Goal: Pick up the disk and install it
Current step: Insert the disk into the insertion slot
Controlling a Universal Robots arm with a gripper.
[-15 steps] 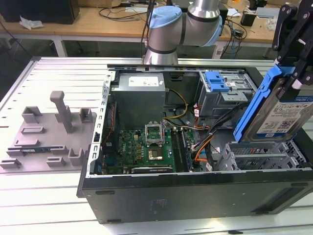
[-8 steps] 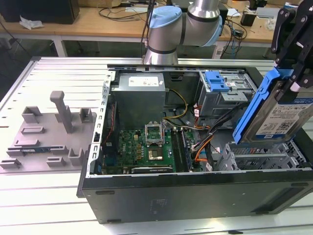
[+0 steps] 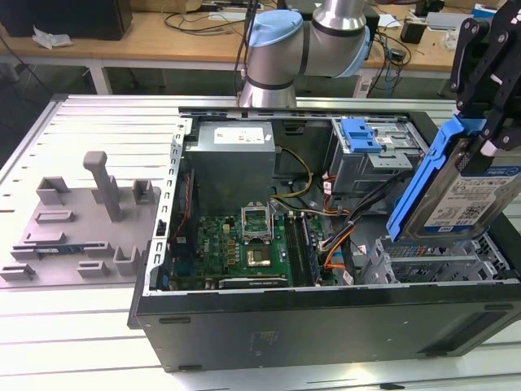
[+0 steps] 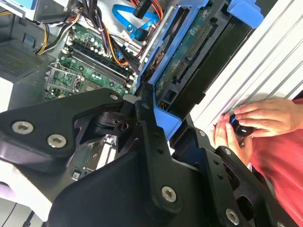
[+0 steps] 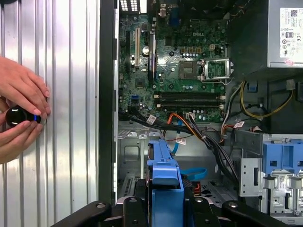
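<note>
Fingers (image 3: 503,137) clamp the disk (image 3: 460,191), which hangs tilted, nearly on edge, at 3 o'clock in the exterior view, just above the drive cage (image 3: 423,267) of the open computer case (image 3: 326,322). A person's hands (image 5: 21,111) rest on the worktop (image 5: 71,142) beside the case.

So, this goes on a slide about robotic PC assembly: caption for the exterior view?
The arm's jaws hold the disk tilted above the drive cage of the open computer case.
</note>
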